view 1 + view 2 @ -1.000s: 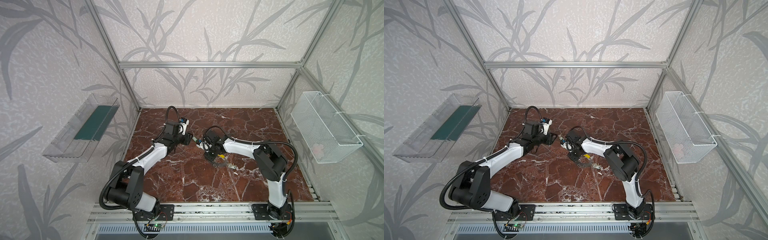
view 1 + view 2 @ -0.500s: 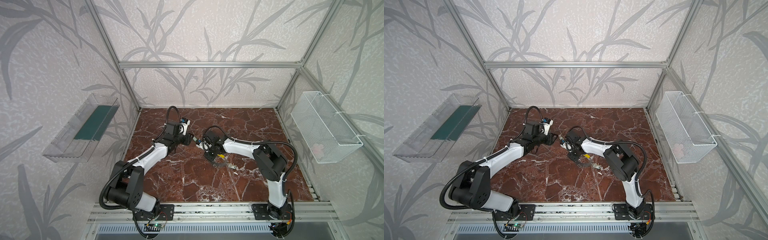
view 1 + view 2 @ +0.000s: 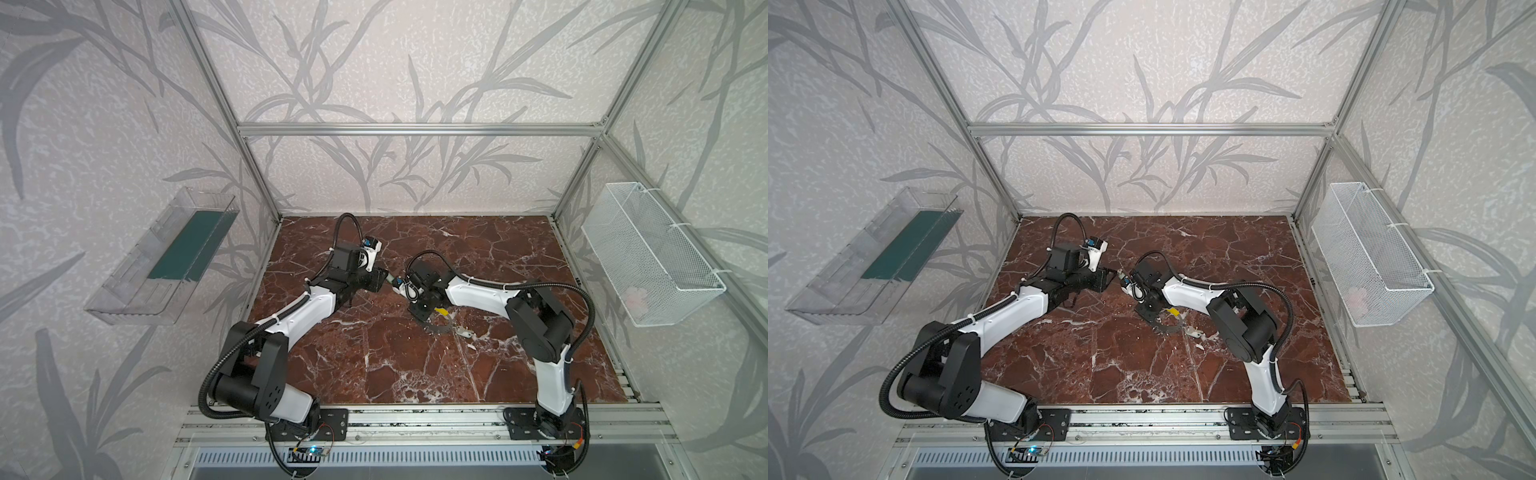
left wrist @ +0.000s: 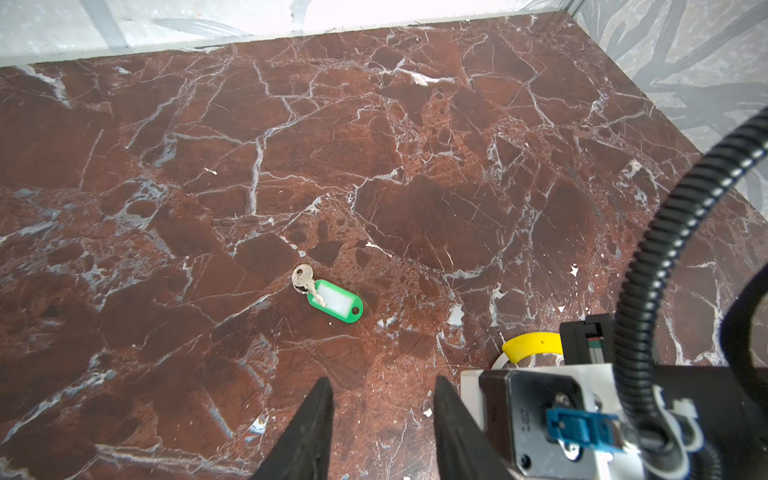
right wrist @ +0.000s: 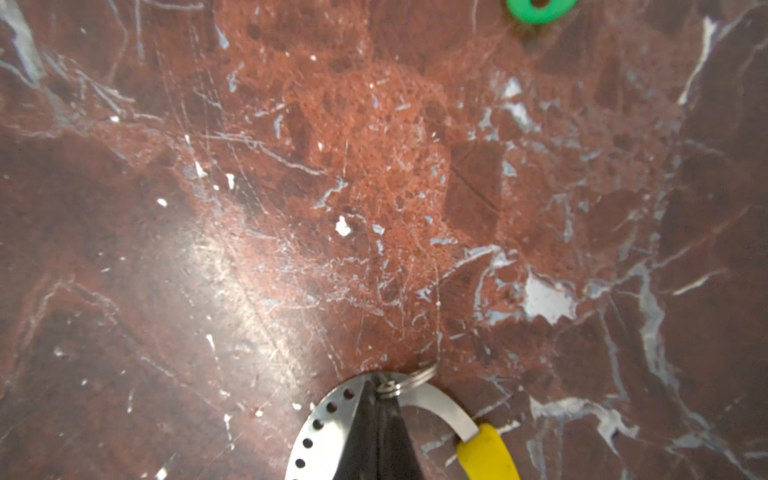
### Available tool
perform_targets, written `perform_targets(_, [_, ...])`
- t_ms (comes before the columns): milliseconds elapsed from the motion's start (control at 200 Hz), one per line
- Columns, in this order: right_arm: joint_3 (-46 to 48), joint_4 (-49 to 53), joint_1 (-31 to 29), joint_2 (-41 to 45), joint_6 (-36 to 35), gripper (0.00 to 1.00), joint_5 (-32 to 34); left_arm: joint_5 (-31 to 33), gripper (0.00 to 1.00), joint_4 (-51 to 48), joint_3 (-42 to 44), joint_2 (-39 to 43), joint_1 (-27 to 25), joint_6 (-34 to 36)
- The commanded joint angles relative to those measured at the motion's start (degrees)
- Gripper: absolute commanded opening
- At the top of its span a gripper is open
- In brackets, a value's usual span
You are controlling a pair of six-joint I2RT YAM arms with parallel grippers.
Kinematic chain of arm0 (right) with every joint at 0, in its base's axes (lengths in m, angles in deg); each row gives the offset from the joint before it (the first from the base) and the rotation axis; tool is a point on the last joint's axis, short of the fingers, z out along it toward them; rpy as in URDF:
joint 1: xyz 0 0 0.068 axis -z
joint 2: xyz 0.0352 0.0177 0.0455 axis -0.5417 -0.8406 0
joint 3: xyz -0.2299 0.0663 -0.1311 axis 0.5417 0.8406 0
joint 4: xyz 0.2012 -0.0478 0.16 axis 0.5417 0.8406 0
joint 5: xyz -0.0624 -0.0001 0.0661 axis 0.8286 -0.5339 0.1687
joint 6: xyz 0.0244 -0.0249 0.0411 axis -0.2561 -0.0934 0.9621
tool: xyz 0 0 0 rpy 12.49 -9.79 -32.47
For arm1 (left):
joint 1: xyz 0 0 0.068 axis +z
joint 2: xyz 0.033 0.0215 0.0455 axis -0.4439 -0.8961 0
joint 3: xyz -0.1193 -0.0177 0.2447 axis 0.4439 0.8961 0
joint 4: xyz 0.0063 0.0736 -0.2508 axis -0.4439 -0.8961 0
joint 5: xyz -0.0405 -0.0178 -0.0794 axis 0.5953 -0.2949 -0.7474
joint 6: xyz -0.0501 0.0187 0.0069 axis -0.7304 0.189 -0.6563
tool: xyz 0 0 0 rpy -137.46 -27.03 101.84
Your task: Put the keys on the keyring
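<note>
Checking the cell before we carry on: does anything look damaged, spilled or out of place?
Nothing clearly wrong. The keyring sits pinched in the shut right gripper, and the green-tagged key lies flat on the table. Small white flecks dot its surface; chips or pattern, I cannot tell.

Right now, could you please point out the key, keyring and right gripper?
key (image 4: 334,299), left wrist view, tag's label
keyring (image 5: 440,406), right wrist view, metal band
right gripper (image 5: 378,392), right wrist view, between fingertips

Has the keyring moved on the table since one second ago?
No. In a top view the keyring keeps the same place against the white veins of the table.
</note>
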State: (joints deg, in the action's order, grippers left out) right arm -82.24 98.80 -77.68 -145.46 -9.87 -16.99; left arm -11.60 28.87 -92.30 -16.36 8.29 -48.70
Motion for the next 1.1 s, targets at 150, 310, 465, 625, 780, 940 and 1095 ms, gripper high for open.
perform_targets(150, [4.7,-1.7,2.8,5.5,-6.1,0.0,-11.6,-6.2,0.42,8.7,9.4,6.5,-0.5,10.9])
perform_targets(310, [9.5,-3.5,3.3,10.5,-15.7,0.0,-19.4,-11.5,0.41,18.5,17.6,10.9,-0.7,15.0])
perform_targets(465, [15.0,-8.1,5.3,16.1,-21.8,0.0,-28.5,-18.8,0.4,20.4,21.1,13.7,-1.1,19.7])
perform_targets(625, [20.4,-12.9,6.9,21.2,-28.1,0.0,-36.8,-23.3,0.38,20.1,23.1,15.1,-3.3,24.9])
perform_targets(780, [24.6,-17.4,7.2,24.4,-31.7,0.0,-39.7,-25.5,0.39,18.1,23.5,16.1,-5.5,27.5])
perform_targets(940, [25.7,-18.0,7.2,25.8,-33.1,0.0,-41.0,-24.4,0.4,12.2,21.3,15.2,-7.8,33.3])
perform_targets(1095, [26.5,-18.5,7.3,26.5,-34.0,0.0,-41.6,-24.9,0.4,10.9,19.6,13.3,-9.5,34.8])
